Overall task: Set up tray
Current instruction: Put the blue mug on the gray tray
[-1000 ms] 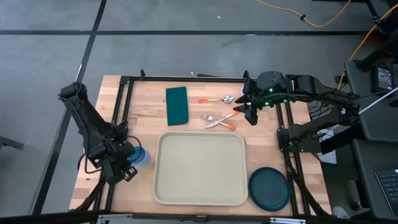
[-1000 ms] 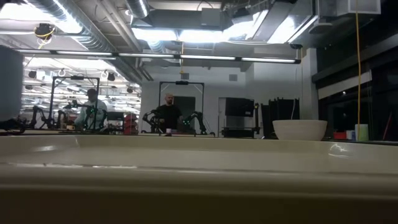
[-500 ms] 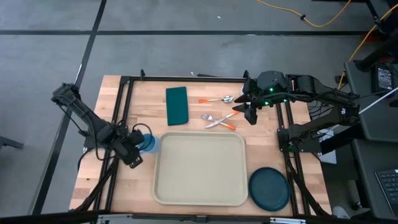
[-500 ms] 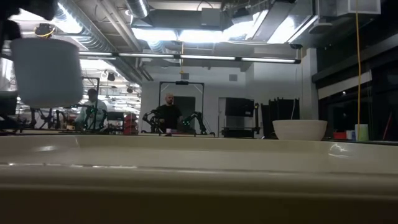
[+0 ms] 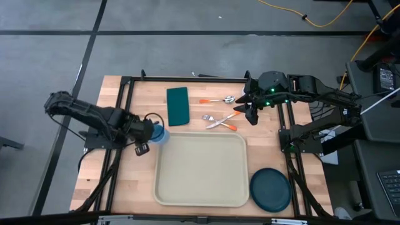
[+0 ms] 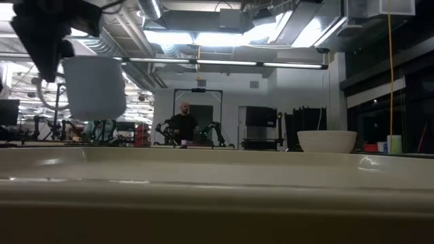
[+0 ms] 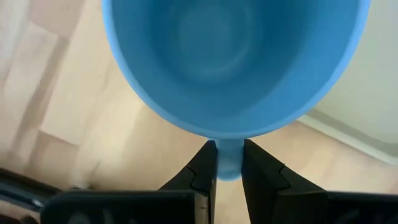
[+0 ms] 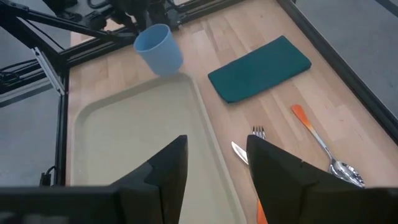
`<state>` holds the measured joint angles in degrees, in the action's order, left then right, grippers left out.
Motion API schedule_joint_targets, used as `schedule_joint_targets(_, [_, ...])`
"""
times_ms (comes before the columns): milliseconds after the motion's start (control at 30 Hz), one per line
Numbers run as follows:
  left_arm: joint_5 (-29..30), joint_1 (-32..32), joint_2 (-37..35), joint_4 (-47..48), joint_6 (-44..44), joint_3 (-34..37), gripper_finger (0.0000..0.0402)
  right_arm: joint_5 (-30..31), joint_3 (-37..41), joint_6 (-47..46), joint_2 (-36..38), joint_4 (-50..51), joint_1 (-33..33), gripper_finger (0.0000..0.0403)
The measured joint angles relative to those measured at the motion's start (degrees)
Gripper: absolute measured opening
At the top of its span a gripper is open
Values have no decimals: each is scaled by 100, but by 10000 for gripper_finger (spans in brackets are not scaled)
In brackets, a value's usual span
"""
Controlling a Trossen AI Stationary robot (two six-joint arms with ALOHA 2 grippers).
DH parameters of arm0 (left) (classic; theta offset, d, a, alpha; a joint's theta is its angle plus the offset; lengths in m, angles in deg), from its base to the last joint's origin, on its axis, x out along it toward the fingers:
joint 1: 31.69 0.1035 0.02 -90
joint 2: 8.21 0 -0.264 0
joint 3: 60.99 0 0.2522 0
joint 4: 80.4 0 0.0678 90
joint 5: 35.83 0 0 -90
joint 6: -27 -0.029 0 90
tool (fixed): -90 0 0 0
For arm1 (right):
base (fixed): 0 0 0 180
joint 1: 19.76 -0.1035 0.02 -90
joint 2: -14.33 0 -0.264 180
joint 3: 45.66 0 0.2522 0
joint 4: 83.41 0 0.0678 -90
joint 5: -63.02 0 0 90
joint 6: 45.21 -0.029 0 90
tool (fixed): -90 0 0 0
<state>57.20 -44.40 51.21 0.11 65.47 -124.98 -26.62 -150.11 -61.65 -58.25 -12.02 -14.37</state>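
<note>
High view: table (image 5: 134, 190) first, pale wood inside a black frame. On it the tray (image 5: 201, 169) lies flat, near the front edge and roughly central, nothing on it yet. It looks like stiff moulded plastic, light, with a smooth and probably slippery floor; the raised rim is the only sensible place to take hold, and a one-sided pinch would likely tilt it.

Just beside the tray's front right corner sits a plate (image 5: 270, 189), dark blue and round, likely rigid and best taken by its edge. Beyond the tray's far edge lies a green napkin (image 5: 178, 105), soft and limp, so it would sag if lifted by one end.

Next, the cup (image 5: 156, 134), blue, held in the air just off the tray's far left corner. The left end effector (image 5: 145, 133) is clamped narrowly on the cup's small handle, as the left wrist view shows; the cup seems light and rigid, so that thin grip may let it swing.

Right end effector (image 5: 252, 112) hovers with its fingers parted and empty over the cutlery: a spoon (image 5: 220, 99), fork (image 5: 212, 117) and knife (image 5: 222, 120), orange-handled, thin and flat on the wood, awkward to pinch.
</note>
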Motion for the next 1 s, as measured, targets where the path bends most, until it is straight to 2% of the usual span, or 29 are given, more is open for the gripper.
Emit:
schedule_joint_targets(200, [-464, 843, 107, -408, -1130, 0, 38, 0, 0, 0, 0, 0, 0, 170])
schedule_joint_targets(400, [-843, 1362, 649, -446, -2129, 1, 38, 0, 0, -69, 0, 0, 1, 170])
schedule_joint_targets(567, [-1002, 1496, 1200, -729, -2867, 1, 38, 2, 0, -133, 0, 0, 0, 170])
schedule_joint_targets(700, [-1223, 1584, 1531, -961, -3118, -1, 38, 1, 0, -149, 0, 1, 1, 170])
schedule_joint_targets(1000, [-1237, 1585, 1744, -909, -3596, -1, 38, 4, 0, -136, 0, 4, 15, 170])
